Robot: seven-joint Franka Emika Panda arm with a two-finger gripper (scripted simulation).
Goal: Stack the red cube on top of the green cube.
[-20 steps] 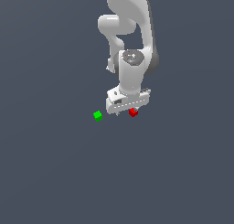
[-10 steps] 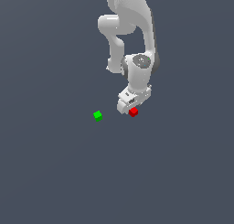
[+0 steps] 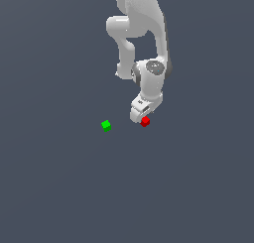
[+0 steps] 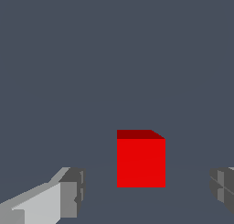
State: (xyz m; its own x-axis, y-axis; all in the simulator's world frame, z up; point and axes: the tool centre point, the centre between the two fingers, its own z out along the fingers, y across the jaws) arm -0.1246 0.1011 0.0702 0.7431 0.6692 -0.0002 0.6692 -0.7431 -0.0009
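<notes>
Tool [image 4: 146,191] fingers spread apart flanking red cube [image 4: 140,160], untouched, green cube [image 3: 106,125] well apart

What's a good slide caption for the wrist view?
Open gripper straddling the red cube, fingers clear of its sides, before the grasp.

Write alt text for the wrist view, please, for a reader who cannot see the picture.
A red cube sits on a plain dark grey floor, between the two open fingers of the gripper, with a gap on each side. One finger shows in light grey and the other only at the picture's edge; the green cube is not in this view.
</notes>
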